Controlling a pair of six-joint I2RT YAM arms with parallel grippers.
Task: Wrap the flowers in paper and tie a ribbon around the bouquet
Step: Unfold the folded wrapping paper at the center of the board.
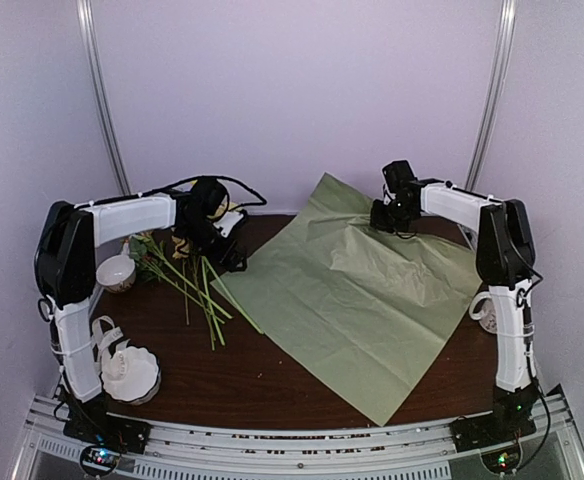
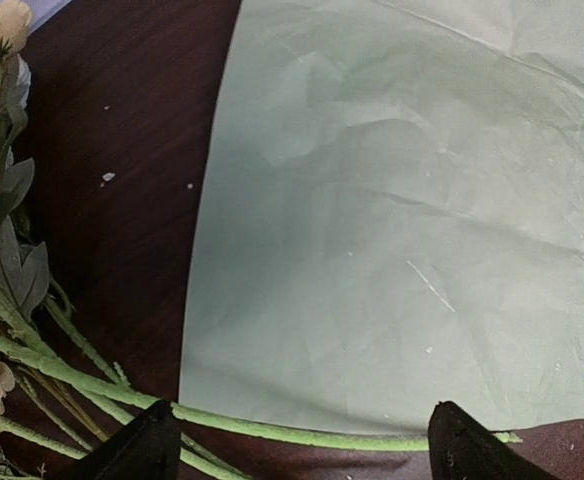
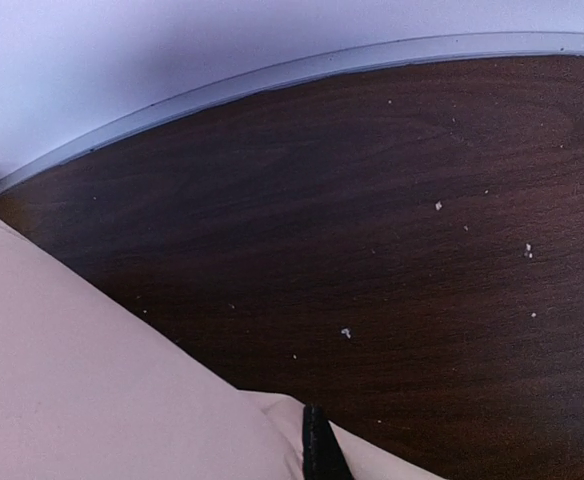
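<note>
Bowl [image 1: 132,375], white and scalloped, stands at the near-left corner of the table [image 1: 272,390], with the ribbon [image 1: 104,335] looped just beside it and clear of both arms.

Flowers [image 1: 187,285] lie loose on the left side of the table, blossoms toward the far-left edge and stems fanned toward the near edge. None rests properly on the paper [image 1: 352,300]. The green sheet is spread over the centre and right, its far corner turned up. A peach-pink sheet shows only in the right wrist view.

Left gripper [image 2: 302,450] hangs low at the green sheet's left edge, fingers spread wide and holding nothing. One stem [image 2: 272,428] runs across beneath them.

Right gripper [image 1: 390,213] sits at the sheet's far edge, fingers closed. The wrist view shows pink paper on both sides of the fingertip, so it appears to pinch the paper.

Judgement: the task is early, at positioning the sheet. Wrapping and tying are not begun. The next move calls for the left fingers to drop low, close on the sheet's left edge and shift the sheet to the right together with the right gripper. Thin paper flat on the table may slip the pinch.
</note>
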